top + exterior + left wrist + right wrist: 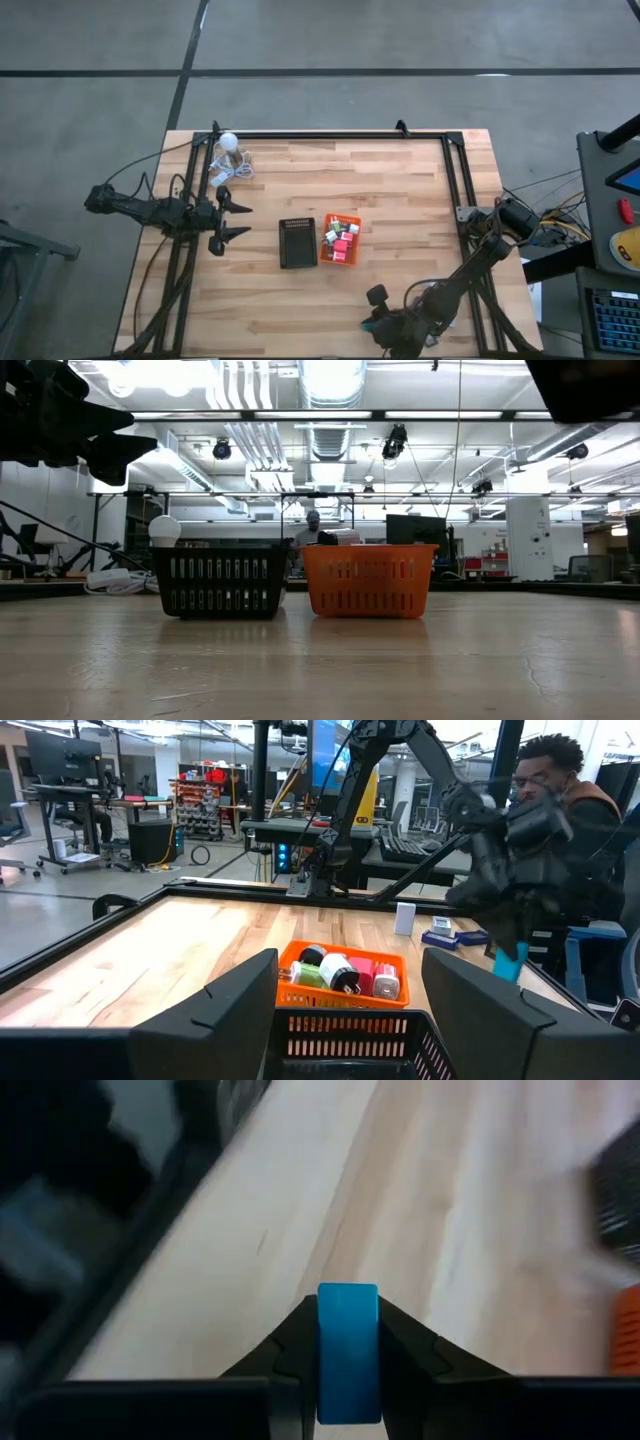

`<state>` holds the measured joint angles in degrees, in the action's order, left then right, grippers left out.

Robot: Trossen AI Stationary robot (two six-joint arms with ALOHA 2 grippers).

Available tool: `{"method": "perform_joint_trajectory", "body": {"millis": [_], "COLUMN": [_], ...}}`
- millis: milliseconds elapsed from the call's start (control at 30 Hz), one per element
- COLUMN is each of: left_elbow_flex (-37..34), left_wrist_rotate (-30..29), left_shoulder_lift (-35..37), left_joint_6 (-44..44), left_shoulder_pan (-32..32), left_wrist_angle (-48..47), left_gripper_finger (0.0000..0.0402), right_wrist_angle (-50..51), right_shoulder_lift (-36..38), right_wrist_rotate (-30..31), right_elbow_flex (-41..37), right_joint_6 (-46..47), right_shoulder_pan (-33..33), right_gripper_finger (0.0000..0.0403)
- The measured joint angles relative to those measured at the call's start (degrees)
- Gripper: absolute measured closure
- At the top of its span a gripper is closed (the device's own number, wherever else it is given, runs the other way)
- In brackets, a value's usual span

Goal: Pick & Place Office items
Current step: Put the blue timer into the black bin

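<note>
Blue block [348, 1348] | clamped in right pincer [348, 1365], well apart from orange tray [340, 239] | left pincer [240, 220] apart, beyond black tray [297, 243]

Both arms are matte black, built of slim jointed links. The left gripper [238, 220] ends in two pointed, wedge-shaped fingers [226, 1010] (angular, faceted plastic). Thin dark cables trail from the right arm's [478, 262] shoulder joint.

right wrist view bkgd smeared, orange tray [628, 1330] cut by frame edge, black tray [221, 580] contents hidden in low view
</note>
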<state>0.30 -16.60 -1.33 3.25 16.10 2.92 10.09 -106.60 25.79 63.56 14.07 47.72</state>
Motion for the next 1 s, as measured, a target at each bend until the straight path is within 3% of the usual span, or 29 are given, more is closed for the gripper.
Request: {"method": "perform_joint_trajectory", "body": {"millis": [100, 500, 1000], "left_elbow_flex": [0.0, 0.0, 0.0], "left_wrist_rotate": [0.02, 0.0, 0.01], "left_shoulder_lift": [-0.01, 0.0, -0.01], "left_joint_6": [0.0, 0.0, 0.0], "left_shoulder_pan": [0.01, 0.0, 0.01], "left_wrist_angle": [0.0, 0.0, 0.0], "left_gripper_finger": [0.0149, 0.0149, 0.0149], "right_wrist_angle": [0.55, 10.59, 9.07], "right_shoulder_lift": [0.79, 3.19, 2.97], "right_wrist_rotate": [2.84, 4.4, 4.28], "right_elbow_flex": [2.79, 13.98, 19.48], "right_joint_6": [2.44, 11.93, 5.04], "right_shoulder_pan": [-0.35, -6.55, -21.14], "right_gripper_finger": [0.0344, 0.034, 0.0338]}}
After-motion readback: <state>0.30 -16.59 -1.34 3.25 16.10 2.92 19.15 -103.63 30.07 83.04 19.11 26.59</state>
